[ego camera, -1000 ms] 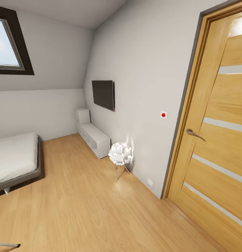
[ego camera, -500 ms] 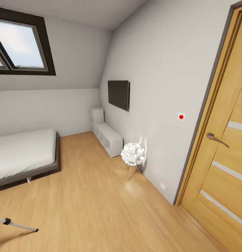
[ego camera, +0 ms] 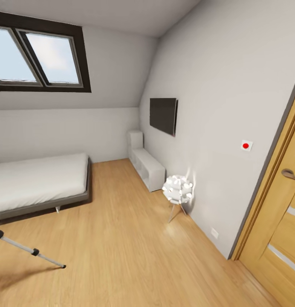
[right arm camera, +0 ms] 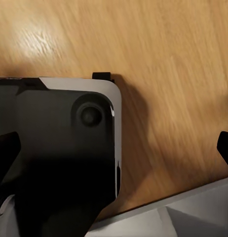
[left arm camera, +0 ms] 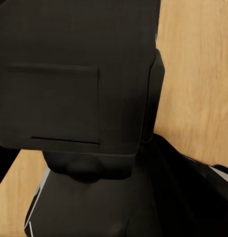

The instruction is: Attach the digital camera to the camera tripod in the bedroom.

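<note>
One silver leg of the camera tripod [ego camera: 32, 250], with black joints and a black foot, reaches in over the wood floor at the lower left of the head view; the rest of it is cut off by the frame edge. I cannot pick out the digital camera for certain. In the right wrist view my right gripper [right arm camera: 115, 145] is open, its dark fingertips [right arm camera: 5, 148] far apart above the floor, with a black block edged in silver-grey [right arm camera: 69, 148] between them that I cannot identify. In the left wrist view, dark shapes [left arm camera: 79, 89] block any sight of the left fingers.
The bedroom has a grey-framed white bed [ego camera: 41, 181] at the left and white cube shelves [ego camera: 148, 167] under a wall TV [ego camera: 163, 115]. A white ball lamp on thin legs [ego camera: 177, 192] stands by the right wall. The wooden door [ego camera: 284, 221] is at the far right.
The head view has swung left, so the door slid to the right edge and the window and bed came further in. More of the tripod leg shows now.
</note>
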